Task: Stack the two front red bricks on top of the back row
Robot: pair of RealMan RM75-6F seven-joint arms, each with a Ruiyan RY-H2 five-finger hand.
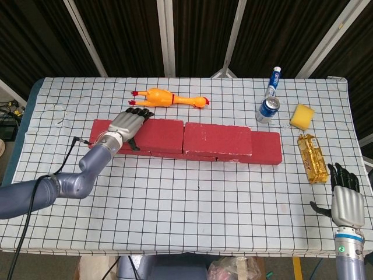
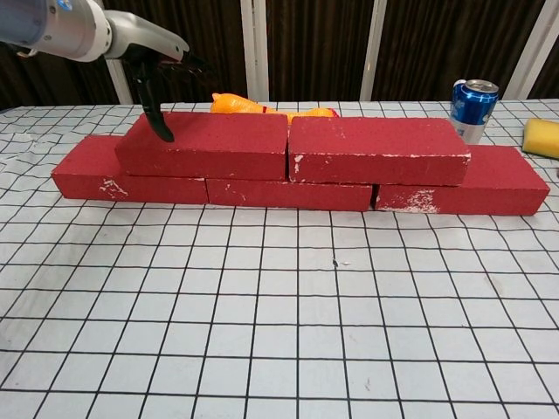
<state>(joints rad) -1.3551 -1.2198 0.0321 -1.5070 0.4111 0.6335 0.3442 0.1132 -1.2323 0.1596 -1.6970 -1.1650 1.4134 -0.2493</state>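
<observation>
Two red bricks lie end to end on top of the back row: the left top brick (image 1: 162,133) (image 2: 210,144) and the right top brick (image 1: 217,140) (image 2: 376,148). The lower row sticks out at both ends (image 1: 267,149) (image 2: 86,175). My left hand (image 1: 129,123) (image 2: 144,48) hovers over the left top brick's left end, fingers spread above it and thumb hanging down by its front edge, holding nothing. My right hand (image 1: 346,202) is at the table's near right corner, fingers apart and empty, far from the bricks.
A yellow rubber chicken (image 1: 172,98) (image 2: 236,105) lies just behind the bricks. At the back right stand a blue can (image 1: 267,109) (image 2: 472,106) and a bottle (image 1: 273,81), with a yellow sponge (image 1: 302,115) (image 2: 541,136) and a yellow packet (image 1: 313,157) beside them.
</observation>
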